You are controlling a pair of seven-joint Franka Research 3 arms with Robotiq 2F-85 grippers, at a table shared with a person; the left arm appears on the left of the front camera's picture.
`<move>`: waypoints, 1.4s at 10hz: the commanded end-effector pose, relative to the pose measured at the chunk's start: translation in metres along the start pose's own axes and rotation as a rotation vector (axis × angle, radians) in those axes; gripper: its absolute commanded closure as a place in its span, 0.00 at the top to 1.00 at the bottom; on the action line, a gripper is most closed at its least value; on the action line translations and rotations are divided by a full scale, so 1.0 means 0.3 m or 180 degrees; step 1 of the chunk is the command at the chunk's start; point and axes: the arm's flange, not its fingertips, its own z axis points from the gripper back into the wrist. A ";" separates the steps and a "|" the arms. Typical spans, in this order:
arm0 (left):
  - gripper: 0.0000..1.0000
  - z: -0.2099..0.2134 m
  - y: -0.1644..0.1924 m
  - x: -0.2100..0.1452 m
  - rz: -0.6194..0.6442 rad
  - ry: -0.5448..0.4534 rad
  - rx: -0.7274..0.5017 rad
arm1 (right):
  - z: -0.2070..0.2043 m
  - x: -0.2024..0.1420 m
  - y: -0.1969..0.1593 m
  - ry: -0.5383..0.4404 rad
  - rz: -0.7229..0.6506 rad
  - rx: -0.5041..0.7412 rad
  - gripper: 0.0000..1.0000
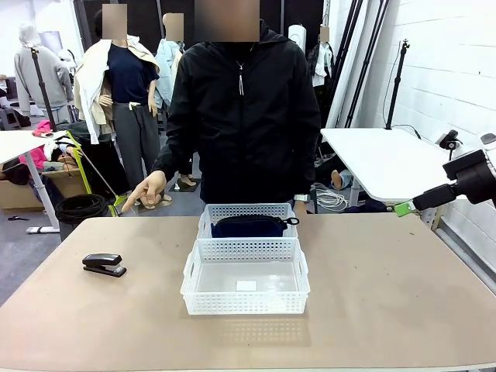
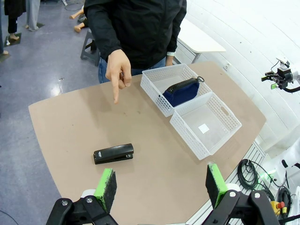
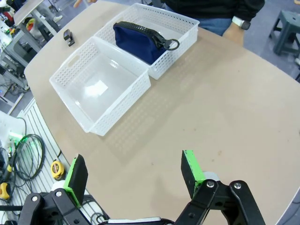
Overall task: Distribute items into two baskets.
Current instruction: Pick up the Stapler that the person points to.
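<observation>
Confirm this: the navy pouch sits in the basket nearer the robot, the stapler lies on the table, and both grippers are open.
Wrong basket. The navy pouch sits in the far basket, beside the person, not the near basket, as the front view shows. The stapler does lie on the table; the left gripper and right gripper are open.

I note two white perforated baskets touching at mid-tabletop. The near basket, toward my edge, has a white label on its bare floor. The far basket holds the navy pouch, zip uppermost. The black stapler lies closed near the left edge.
</observation>
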 end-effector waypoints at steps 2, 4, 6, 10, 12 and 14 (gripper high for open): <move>1.00 0.002 0.003 -0.003 -0.0047 -0.0056 -0.0037 | -0.004 0.000 0.001 -0.0002 -0.0058 0.0021 1.00; 1.00 0.002 0.003 -0.003 -0.0047 -0.0056 -0.0037 | -0.004 0.000 0.001 -0.0002 -0.0058 0.0021 1.00; 1.00 0.002 0.003 -0.003 -0.0047 -0.0056 -0.0037 | -0.004 0.000 0.001 -0.0002 -0.0058 0.0021 1.00; 1.00 0.002 0.003 -0.003 -0.0047 -0.0056 -0.0037 | -0.004 0.000 0.001 -0.0002 -0.0058 0.0021 1.00; 1.00 0.002 0.003 -0.003 -0.0047 -0.0056 -0.0037 | -0.004 0.000 0.001 -0.0002 -0.0058 0.0021 1.00; 1.00 -0.031 0.038 0.068 -0.0127 0.0000 0.0049 | -0.004 0.000 0.001 -0.0002 -0.0058 0.0021 1.00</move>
